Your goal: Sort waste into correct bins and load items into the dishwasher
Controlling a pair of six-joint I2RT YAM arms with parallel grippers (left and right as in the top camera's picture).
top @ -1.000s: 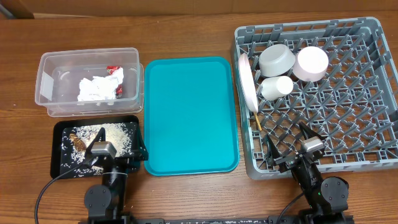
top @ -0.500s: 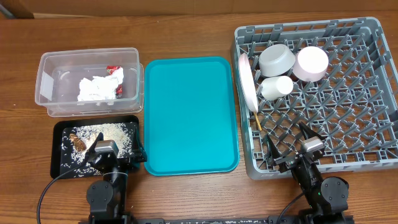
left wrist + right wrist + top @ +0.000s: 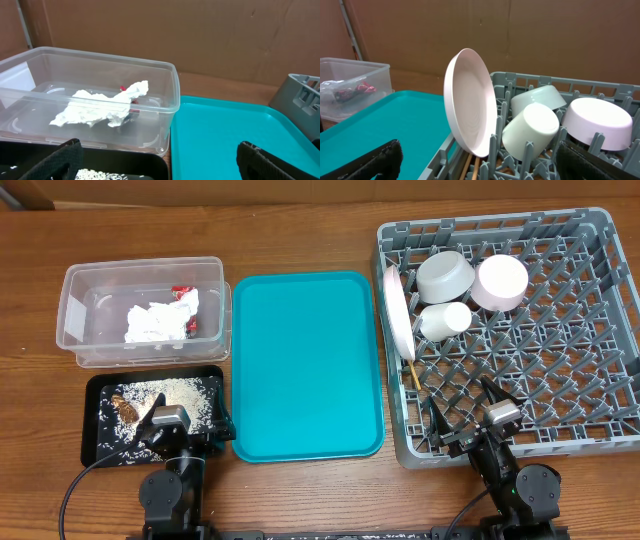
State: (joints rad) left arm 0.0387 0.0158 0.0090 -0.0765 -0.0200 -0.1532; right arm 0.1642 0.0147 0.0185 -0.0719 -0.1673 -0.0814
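Observation:
The clear tub (image 3: 70,280) holds the white napkin (image 3: 160,322) and the red wrapper (image 3: 183,292); the left wrist view shows the napkin (image 3: 100,107) too. Brown food scraps (image 3: 128,408) and rice crumbs (image 3: 188,393) lie in the black tray (image 3: 92,442). In the grey dish rack (image 3: 600,225) the pink plate (image 3: 397,310) stands on edge. Beside it lie the grey bowl (image 3: 445,275), pink bowl (image 3: 498,282), white cup (image 3: 443,318) and chopsticks (image 3: 413,372). My left gripper (image 3: 188,418) is open over the black tray's near right corner, and my right gripper (image 3: 468,412) is open over the rack's front edge. Both are empty.
A large flat teal tray (image 3: 305,360) lies between the bins and the rack with nothing on it. Brown board backs the table in both wrist views. The rack's right half shows only upright pegs.
The left wrist has shifted very slightly. Nothing else has moved, and both grippers stay open.

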